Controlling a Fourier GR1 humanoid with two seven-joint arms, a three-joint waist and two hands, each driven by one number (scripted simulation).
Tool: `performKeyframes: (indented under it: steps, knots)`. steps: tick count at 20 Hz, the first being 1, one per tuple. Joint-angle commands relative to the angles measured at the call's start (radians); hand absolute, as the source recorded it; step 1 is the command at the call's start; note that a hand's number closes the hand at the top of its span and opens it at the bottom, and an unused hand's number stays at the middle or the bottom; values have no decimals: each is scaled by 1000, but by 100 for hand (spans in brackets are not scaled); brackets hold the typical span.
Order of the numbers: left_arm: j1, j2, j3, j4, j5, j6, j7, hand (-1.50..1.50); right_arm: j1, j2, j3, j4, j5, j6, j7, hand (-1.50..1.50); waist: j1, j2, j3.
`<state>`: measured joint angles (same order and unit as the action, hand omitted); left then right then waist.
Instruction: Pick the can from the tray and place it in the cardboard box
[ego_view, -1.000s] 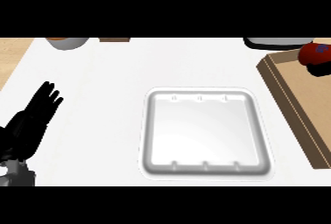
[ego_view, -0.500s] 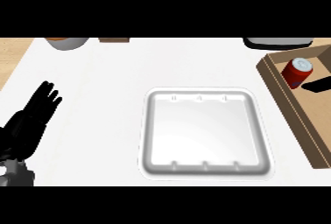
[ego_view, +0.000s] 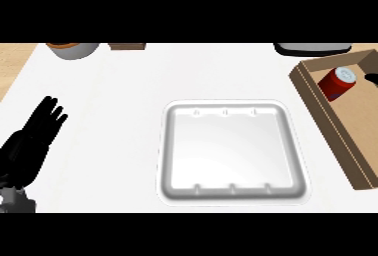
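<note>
the red can (ego_view: 339, 84) is standing upright inside the cardboard box (ego_view: 322, 112) at the right side of the table (ego_view: 118, 90), near the box's far end, so the placing step is looking as good as done. the white tray (ego_view: 235, 192) is sitting in the middle of the table with nothing in it.

the right robot hand (ego_view: 371, 77) is showing only as a small dark bit at the right edge, just beside the can and seemingly apart from it; whether its fingers are spread or curled, cannot tell, too little in view. nothing visibly being held by it.

the left robot hand (ego_view: 35, 135) is resting at the left of the view, fingers straight and pointing up, holding nothing, well apart from tray and box.

judging the step: release and pull-away at the box. the next move is calling for lifting the right robot hand up and clear of the box without brushing the can or the box wall, then bringing it to rest. the can is standing upright, so a nudge might tip it, though it should be staying within the box.

background: a grey bowl (ego_view: 72, 49) at the far left, a light grey appliance (ego_view: 312, 48) with a black edge at the far right.
</note>
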<state>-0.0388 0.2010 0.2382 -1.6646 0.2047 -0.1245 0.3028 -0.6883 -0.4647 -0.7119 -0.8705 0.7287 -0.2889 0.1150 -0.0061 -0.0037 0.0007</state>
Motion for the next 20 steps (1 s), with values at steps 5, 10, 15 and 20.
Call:
performKeyframes:
  steps: [5, 10, 15, 20]
  knots:
    - [13, 7, 7, -29, 6, -6, 16, 0, 176, -40, -134, -185, -226, 75, -24, -150, -4, -1, -1]
    - [-30, 24, 29, 72, 9, -32, -37, 0, 295, -57, -176, -291, -373, 189, -47, -150, -3, 1, -1]
    - [-6, -36, -23, 10, -49, 33, -23, 0, 412, -132, -214, -314, -469, 312, -88, -150, -2, 2, -1]
    - [8, -19, -3, -17, -6, -1, 3, 0, 440, -173, -179, -262, -494, 270, -116, -150, 8, 3, -1]
